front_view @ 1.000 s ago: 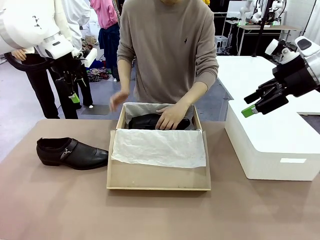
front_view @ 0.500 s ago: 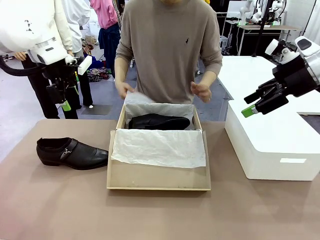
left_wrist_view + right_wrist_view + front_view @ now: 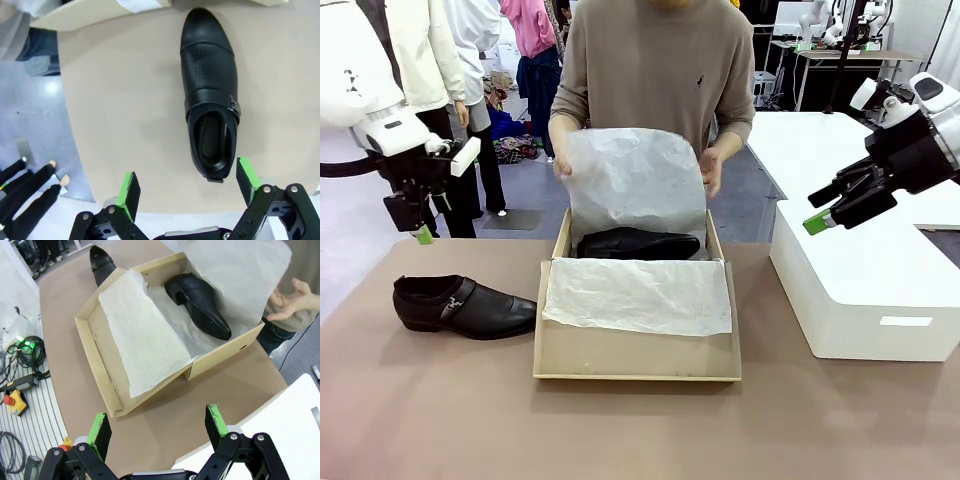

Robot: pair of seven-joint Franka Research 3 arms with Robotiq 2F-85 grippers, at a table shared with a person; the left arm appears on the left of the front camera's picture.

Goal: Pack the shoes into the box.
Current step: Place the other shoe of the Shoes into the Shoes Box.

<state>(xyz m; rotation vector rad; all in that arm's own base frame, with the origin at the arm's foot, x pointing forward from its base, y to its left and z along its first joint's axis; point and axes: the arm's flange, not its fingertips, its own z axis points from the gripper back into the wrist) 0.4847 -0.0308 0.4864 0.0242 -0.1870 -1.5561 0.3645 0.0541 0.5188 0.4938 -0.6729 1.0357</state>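
My left jaws hung spread and empty, green pads (image 3: 130, 187) wide apart, above the heel end of the loose shoe (image 3: 210, 95). That shoe lay flat on the bench (image 3: 440, 400), sole down. Its long axis ran straight away from me, heel just beyond my pads and pointed toe aimed at the box (image 3: 636, 355). My pads stood across its width, so I judged a straight descent would let me close on its sides (the buckle side lay nearer one pad).

My right jaws were also spread and empty, pads (image 3: 216, 425) over the edge of the white plastic box (image 3: 865, 290), well apart from the loose shoe. The left arm was clearly the nearer one.

Farther off, the other shoe (image 3: 197, 299) lay inside the box along its far wall, on tissue paper (image 3: 145, 335). Beyond it, the person's hands (image 3: 563, 165) held up a tissue sheet (image 3: 635, 185).

My left wrist view gave the loose shoe's heading. The front view gave the air between pads and shoe. The right wrist view gave the free room in the box.
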